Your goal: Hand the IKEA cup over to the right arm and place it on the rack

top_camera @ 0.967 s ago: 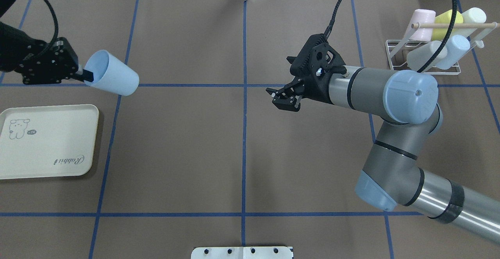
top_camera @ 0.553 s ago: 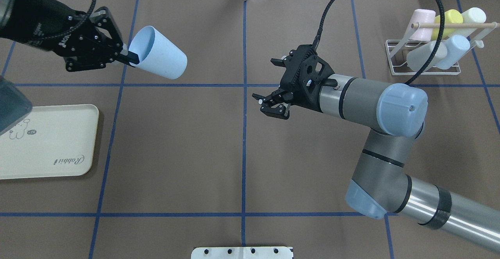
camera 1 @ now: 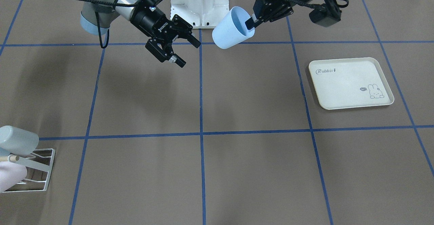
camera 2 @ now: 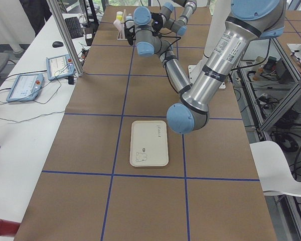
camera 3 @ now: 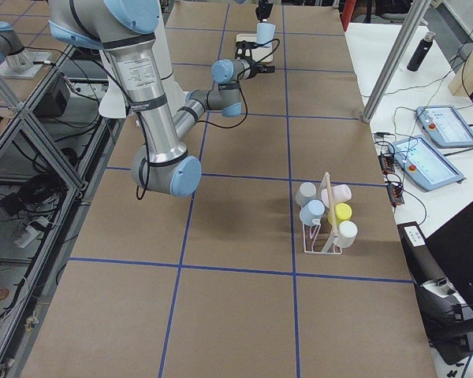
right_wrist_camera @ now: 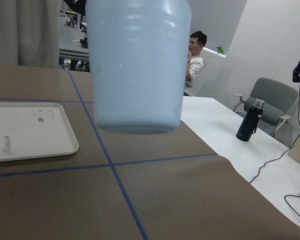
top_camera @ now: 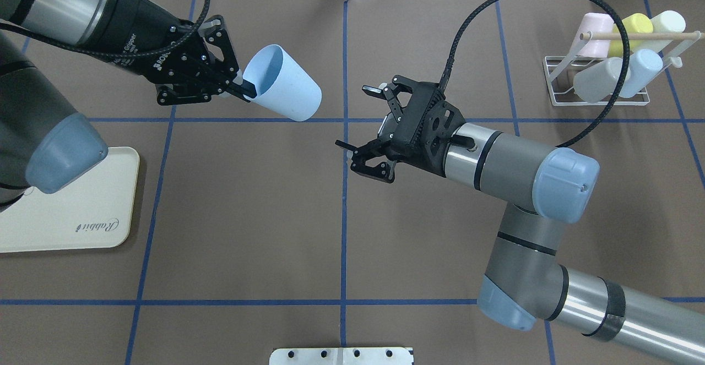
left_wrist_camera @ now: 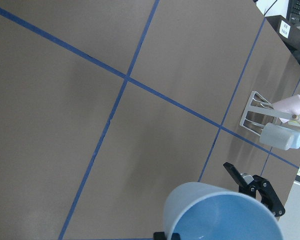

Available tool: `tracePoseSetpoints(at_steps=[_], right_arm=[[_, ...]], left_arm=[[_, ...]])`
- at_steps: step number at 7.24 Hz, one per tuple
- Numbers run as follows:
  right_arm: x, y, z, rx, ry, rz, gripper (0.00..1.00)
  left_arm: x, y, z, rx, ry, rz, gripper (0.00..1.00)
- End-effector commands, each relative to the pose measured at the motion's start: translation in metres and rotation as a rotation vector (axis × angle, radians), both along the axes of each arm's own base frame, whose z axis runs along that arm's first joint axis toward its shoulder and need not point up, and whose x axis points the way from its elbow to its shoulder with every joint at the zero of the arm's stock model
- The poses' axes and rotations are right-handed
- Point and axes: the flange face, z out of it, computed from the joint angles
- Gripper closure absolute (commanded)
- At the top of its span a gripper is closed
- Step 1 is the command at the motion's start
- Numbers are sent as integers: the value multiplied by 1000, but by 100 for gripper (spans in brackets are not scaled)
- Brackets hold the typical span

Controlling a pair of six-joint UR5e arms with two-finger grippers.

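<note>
Cup point(top_camera: 286, 87) in left jaws, rack point(camera 1: 50, 169) edge-cropped

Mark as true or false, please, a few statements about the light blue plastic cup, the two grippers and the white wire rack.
1. The left gripper is shut on the rim of the light blue plastic cup. True.
2. The right gripper grips the cup. False: it is open and apart from the cup.
3. The cup stands on the cream rabbit-print tray. False: it is held tilted in the air, away from the tray.
4. The white wire rack holds several pastel cups. True.
</note>
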Motion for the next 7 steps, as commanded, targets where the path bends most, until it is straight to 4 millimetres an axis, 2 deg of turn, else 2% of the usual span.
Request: tracePoseSetpoints(at_steps=[1,3,7], right_arm=[[-3,4,-3,4,-8,-7,1],[-4,7,-23,22,-40,-12,1],[-4,7,-28,27,-48,-10,1]], left_arm=[[12,-6,-14,1,5,0,100],[34,1,-14,6,-1,0,100],[41,5,-13,9,-2,13,100]])
